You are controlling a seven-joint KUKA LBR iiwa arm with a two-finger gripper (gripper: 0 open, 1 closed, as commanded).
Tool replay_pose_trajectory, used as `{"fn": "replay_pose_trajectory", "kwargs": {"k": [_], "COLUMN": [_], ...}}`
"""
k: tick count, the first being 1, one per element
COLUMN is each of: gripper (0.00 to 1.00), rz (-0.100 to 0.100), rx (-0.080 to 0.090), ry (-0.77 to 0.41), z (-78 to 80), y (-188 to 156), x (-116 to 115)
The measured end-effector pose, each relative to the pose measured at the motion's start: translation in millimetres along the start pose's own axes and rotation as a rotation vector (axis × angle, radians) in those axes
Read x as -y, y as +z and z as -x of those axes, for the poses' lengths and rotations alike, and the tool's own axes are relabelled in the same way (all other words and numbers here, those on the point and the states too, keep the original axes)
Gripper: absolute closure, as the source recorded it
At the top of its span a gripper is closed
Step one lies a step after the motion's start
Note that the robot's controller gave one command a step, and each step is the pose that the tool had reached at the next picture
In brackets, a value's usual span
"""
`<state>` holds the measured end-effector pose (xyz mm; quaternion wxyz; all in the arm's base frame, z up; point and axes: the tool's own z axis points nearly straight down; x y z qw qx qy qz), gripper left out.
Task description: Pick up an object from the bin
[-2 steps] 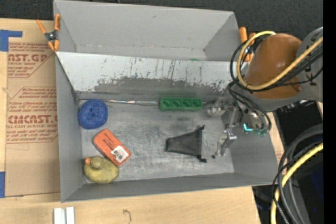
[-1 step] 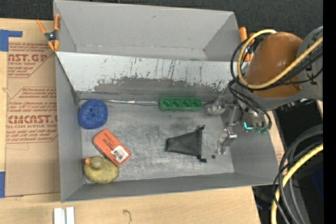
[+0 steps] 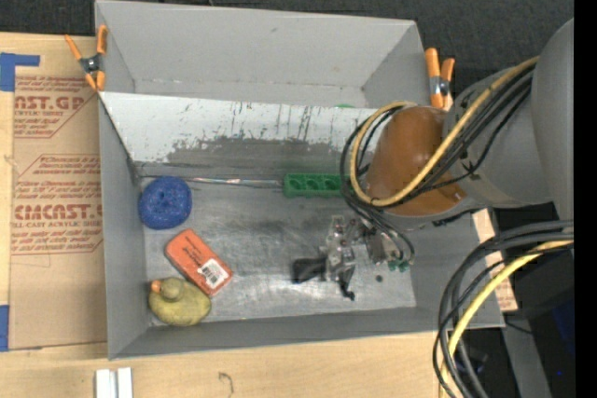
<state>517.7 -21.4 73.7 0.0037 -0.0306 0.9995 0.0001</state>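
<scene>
One black piece (image 3: 309, 270), long axis left-right, lies beside the hand (image 3: 344, 269), grip unclear.

Grey arm (image 3: 550, 135), orange wrist cover (image 3: 410, 158), yellow-black cables (image 3: 466, 121), seemingly metal pincer (image 3: 343, 264).

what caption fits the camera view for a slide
Gripper low beside a small black piece in the grey bin, duck and blue ball at left.

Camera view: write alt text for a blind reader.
The gripper is down in the right of the grey bin, beside a small black thing. A green block lies farther back; a blue ball, an orange packet and a yellow duck lie at the view's left.
</scene>
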Motion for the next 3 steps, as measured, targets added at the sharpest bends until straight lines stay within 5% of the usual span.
{"fn": "replay_pose_trajectory", "kwargs": {"k": [1,2,3], "gripper": [1.00,1.00,1.00], "rz": [0.000,0.001,0.001], "rx": [0.000,-0.005,-0.005], "ry": [0.000,-0.082,-0.082], "z": [0.0,-4.0,-4.2], "y": [0,-142,-141], "x": [0,-38,-38]}}
